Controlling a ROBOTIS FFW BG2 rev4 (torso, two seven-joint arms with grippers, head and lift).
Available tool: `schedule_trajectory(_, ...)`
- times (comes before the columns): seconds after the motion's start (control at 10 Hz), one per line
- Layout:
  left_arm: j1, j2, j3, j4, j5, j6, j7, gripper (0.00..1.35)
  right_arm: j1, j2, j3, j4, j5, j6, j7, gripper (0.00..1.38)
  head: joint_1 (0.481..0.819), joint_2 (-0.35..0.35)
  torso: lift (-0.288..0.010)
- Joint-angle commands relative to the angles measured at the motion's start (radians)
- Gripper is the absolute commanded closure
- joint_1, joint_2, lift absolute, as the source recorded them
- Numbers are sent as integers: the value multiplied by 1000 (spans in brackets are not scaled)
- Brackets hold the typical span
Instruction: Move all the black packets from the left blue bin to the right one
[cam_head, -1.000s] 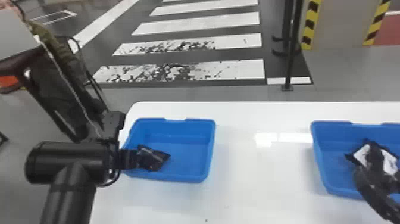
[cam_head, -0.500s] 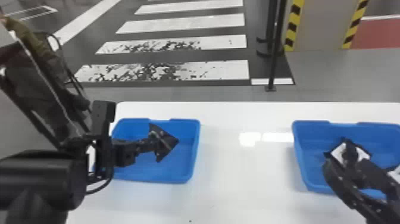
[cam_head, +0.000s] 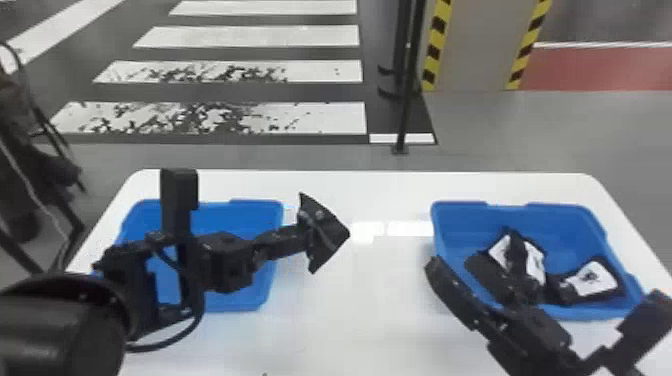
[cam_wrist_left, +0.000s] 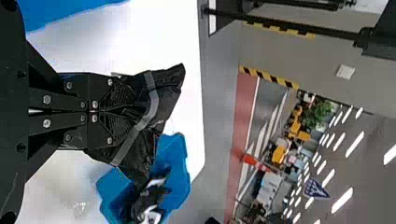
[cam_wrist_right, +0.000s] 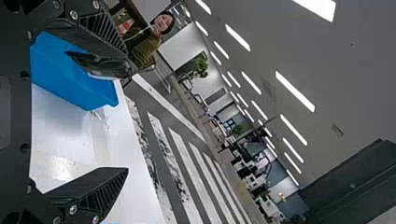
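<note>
This is a large indoor hall. A painted crosswalk (cam_head: 250, 36) crosses the floor (cam_head: 500, 125); strip lights (cam_wrist_right: 295, 91) line the ceiling (cam_wrist_right: 364, 56).

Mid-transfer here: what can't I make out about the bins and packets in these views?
- Left blue bin: part of the floor, behind the left arm, head view; a leftover packet can't be ruled out.
- Packets in the right blue bin: exact count, dark shapes merging with the right gripper, head view.
- Held packet: its middle, under the left gripper, left wrist view.

Glossy white table (cam_head: 370, 300), smooth blue plastic bins (cam_head: 250, 302), creased, shiny black plastic-looking packet (cam_wrist_left: 161, 100)
</note>
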Motion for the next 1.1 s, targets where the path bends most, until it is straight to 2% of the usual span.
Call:
schedule_trajectory(0.0, -4, 1, -52, 0, 36, -4, 0, 1204, -18, -8, 23, 8, -18, 7, 0, 160, 695, 6, -140)
schedule_trajectory(0.4, -43, -1, -156, 5, 88, -9, 3, 1204, -59, -23, 73, 25, -52, 12, -2, 159, 695, -59, -140)
schedule_trajectory(0.7, -60, 1, -216, 24, 128, -4, 5, 1204, -84, -25, 81, 38, -56, 10, -9, 168, 695, -90, -140)
schedule_trajectory(0.8, -63, 1, -230, 29, 146, -7, 5, 1204, -91, -26, 83, 47, -64, 17, -11, 358, 695, -104, -140)
schedule_trajectory(0.9, -65, 1, -238, 29, 150, -9, 6, 1204, -96, -25, 83, 57, -80, 29, -12, 1030, 695, -116, -140)
schedule_trajectory(1.0, -68, 1, -236, 29, 152, -14, 6, 1204, -94, -25, 83, 62, -92, 32, -18, 1276, 695, -121, -140)
